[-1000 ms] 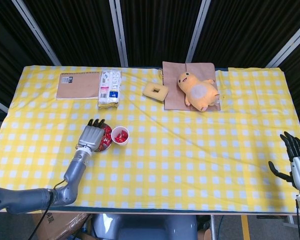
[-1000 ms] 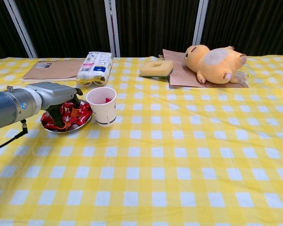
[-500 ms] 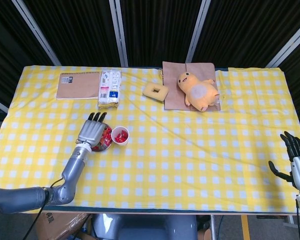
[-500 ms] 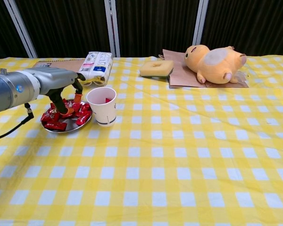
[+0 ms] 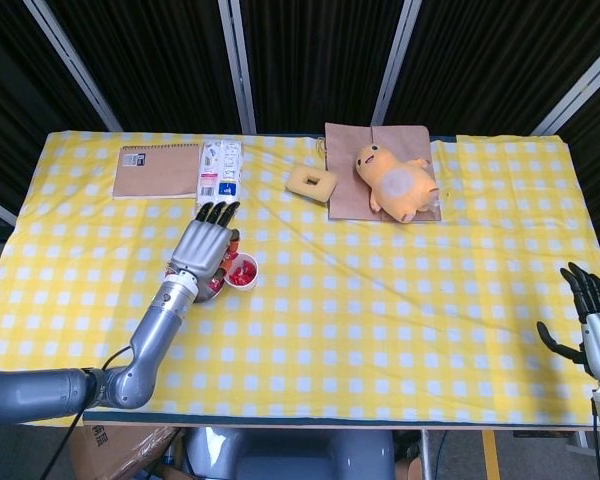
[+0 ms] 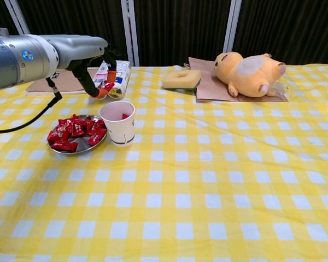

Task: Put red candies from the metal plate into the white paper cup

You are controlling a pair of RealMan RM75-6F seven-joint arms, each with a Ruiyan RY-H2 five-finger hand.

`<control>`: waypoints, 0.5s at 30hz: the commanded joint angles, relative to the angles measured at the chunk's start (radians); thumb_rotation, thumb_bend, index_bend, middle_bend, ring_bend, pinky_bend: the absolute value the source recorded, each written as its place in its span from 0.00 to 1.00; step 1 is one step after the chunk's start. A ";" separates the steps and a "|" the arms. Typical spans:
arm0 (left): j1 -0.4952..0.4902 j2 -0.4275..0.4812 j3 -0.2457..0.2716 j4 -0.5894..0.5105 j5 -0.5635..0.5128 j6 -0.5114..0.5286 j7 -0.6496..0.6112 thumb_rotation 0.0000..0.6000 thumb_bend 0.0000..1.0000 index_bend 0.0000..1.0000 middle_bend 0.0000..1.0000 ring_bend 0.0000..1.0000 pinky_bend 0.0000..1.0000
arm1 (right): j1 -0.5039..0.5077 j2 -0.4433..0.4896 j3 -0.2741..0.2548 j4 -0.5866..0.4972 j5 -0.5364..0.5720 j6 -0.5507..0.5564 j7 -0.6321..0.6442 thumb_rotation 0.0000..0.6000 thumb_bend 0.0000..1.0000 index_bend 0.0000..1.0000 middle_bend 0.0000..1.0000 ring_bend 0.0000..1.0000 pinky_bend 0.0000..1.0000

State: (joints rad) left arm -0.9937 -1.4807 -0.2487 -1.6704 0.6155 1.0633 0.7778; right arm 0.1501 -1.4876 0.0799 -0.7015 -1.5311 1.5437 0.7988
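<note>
A metal plate [image 6: 100, 141] piled with red candies [image 6: 76, 130] sits left of the white paper cup [image 6: 118, 123]; the cup [image 5: 241, 270] has red candies inside. My left hand [image 6: 93, 71] hangs above and just behind the cup, pinching a red candy [image 6: 106, 87] in its fingertips. In the head view the left hand [image 5: 206, 247] covers most of the plate. My right hand [image 5: 592, 320] stands at the table's far right edge, fingers apart, holding nothing.
Behind the plate lie a brown notebook [image 5: 156, 171] and a white packet [image 5: 219, 175]. A yellow sponge ring [image 6: 181, 79] and an orange plush toy [image 6: 249, 71] on brown paper sit at the back. A yellow checked cloth covers the table.
The left hand has risen from the plate with a red candy and moved right and back, toward the cup. The right hand has not moved.
</note>
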 commanded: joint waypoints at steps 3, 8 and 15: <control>-0.026 -0.030 0.005 0.005 -0.023 -0.004 0.022 1.00 0.40 0.52 0.00 0.00 0.02 | 0.000 0.001 0.001 0.000 0.001 0.000 0.002 1.00 0.41 0.00 0.01 0.00 0.00; -0.042 -0.048 0.020 0.016 -0.051 0.000 0.044 1.00 0.40 0.52 0.00 0.00 0.02 | -0.001 0.002 0.003 0.000 0.003 0.002 0.008 1.00 0.41 0.00 0.01 0.00 0.00; -0.047 -0.038 0.030 0.025 -0.095 -0.002 0.050 1.00 0.30 0.47 0.00 0.00 0.02 | 0.000 -0.001 0.002 0.003 0.000 0.006 0.007 1.00 0.41 0.00 0.00 0.00 0.00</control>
State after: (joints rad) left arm -1.0399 -1.5203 -0.2205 -1.6472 0.5255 1.0628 0.8291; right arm 0.1496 -1.4880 0.0816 -0.6991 -1.5313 1.5493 0.8056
